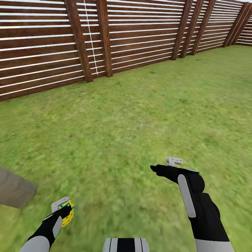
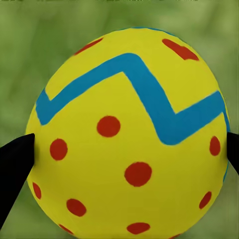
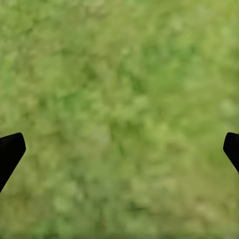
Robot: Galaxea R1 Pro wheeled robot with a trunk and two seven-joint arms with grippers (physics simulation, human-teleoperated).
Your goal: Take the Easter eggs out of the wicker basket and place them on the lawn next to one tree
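Egg [image 2: 129, 134] clamped in left pincer [image 1: 64, 210] — its bottom cropped — right pincer [image 3: 119, 147] apart over lawn [image 1: 140, 115].

Fence [image 1: 122, 38] is set along the far edge of the lawn [image 1: 140, 115]. Nearer than the fence, low at left, a trunk [image 1: 14, 190] is seen; egg [image 1: 68, 213] is held just right of it, above the lawn.
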